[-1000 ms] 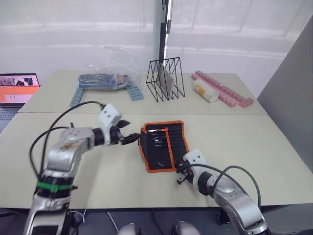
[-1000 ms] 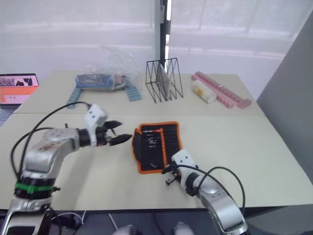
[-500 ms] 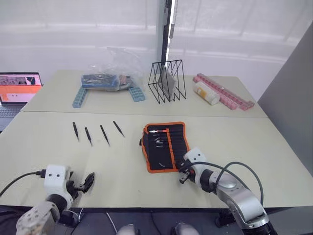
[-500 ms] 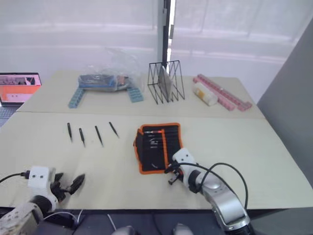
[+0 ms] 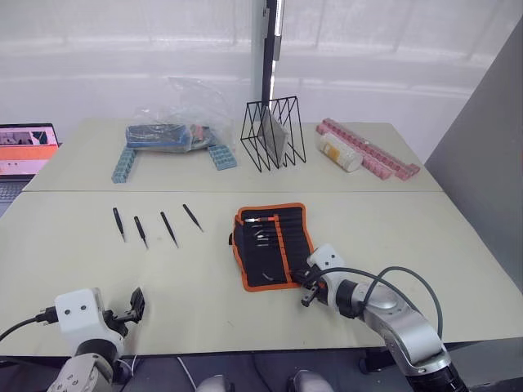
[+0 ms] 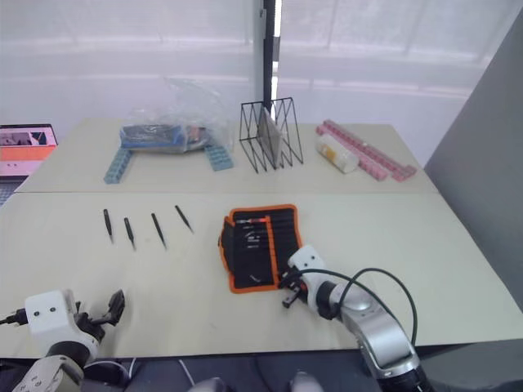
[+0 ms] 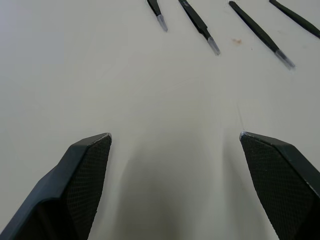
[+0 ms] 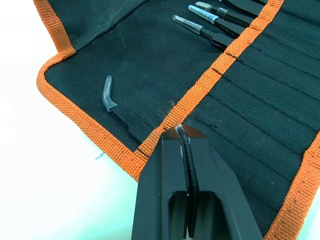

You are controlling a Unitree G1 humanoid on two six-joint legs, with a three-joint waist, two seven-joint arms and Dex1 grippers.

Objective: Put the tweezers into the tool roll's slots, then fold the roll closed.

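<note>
The tool roll (image 5: 270,245), black with orange trim, lies open on the near table. Several tweezers are in its slots (image 8: 260,65), clear-capped tips (image 8: 186,21) sticking out. A bent-tip tweezer (image 8: 121,110) runs under the orange band. My right gripper (image 5: 308,291) is shut, its tips resting on that band (image 8: 180,131) at the roll's near edge. Several loose tweezers (image 5: 169,228) lie in a row left of the roll; they also show in the left wrist view (image 7: 200,25). My left gripper (image 5: 135,303) hangs open over the bare table's near left edge, with nothing between its fingers (image 7: 90,165).
On the far table stand a black wire rack (image 5: 276,133), a clear plastic bag (image 5: 176,129) over blue parts, two blue blocks (image 5: 124,163), a white cylinder (image 5: 341,153) and pink strips (image 5: 376,155). A laptop (image 5: 24,147) sits at far left. A grey panel (image 5: 490,163) rises at right.
My left arm has pulled back from the roll's left edge to the near left table edge, uncovering the row of loose tweezers. The right gripper stays on the roll. The camera shifted slightly.
</note>
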